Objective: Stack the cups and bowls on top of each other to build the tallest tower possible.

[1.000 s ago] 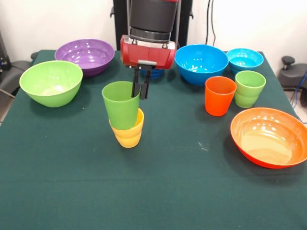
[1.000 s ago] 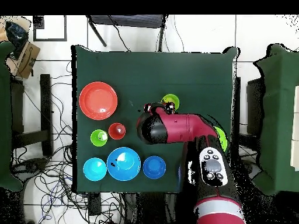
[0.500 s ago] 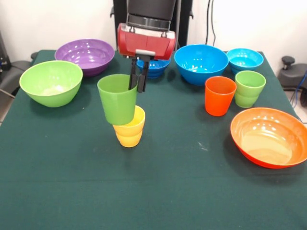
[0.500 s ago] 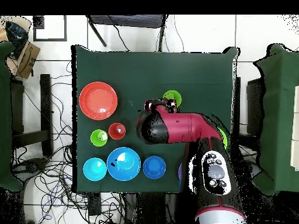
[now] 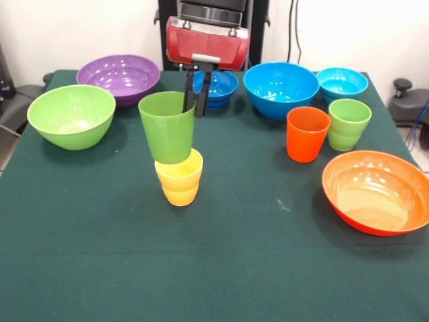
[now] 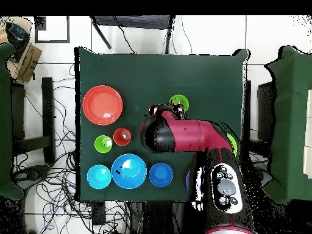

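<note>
Dark green cloth covers my tabletop point(image 5: 221, 268). Near its middle, my gripper point(image 5: 196, 100) has its fingers point(image 5: 202, 97) pinched on the green cup's point(image 5: 167, 127) rim, holding it upright with its base at the yellow cup's mouth.

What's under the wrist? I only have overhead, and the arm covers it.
Observer: The gripper is shut on the green cup at its rim, one finger inside, one outside.
Operator: Anything below the cup?
Observer: The yellow cup stands upright right beneath it, with the green cup's base at its mouth.
Operator: Fully nested?
Observer: No. Most of the green cup shows above the yellow rim. I cannot tell whether the two touch.
</note>
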Tool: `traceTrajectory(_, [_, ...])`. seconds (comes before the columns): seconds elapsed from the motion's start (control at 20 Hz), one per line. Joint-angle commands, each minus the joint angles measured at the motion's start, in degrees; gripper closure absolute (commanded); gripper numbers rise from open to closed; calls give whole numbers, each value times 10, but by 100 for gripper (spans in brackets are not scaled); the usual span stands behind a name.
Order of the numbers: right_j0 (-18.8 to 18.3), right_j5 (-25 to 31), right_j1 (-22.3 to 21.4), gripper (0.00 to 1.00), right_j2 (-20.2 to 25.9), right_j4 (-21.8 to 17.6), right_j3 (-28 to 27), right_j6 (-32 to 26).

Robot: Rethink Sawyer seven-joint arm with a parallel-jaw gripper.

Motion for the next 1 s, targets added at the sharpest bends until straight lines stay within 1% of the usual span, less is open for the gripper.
traceTrajectory(0.05, [23, 72, 9, 100, 13, 21, 35, 72])
traceTrajectory(0.65, [85, 52, 26, 100, -39, 65, 38, 116])
traceTrajectory(1.0, [104, 37, 33, 100, -56, 86, 48, 129])
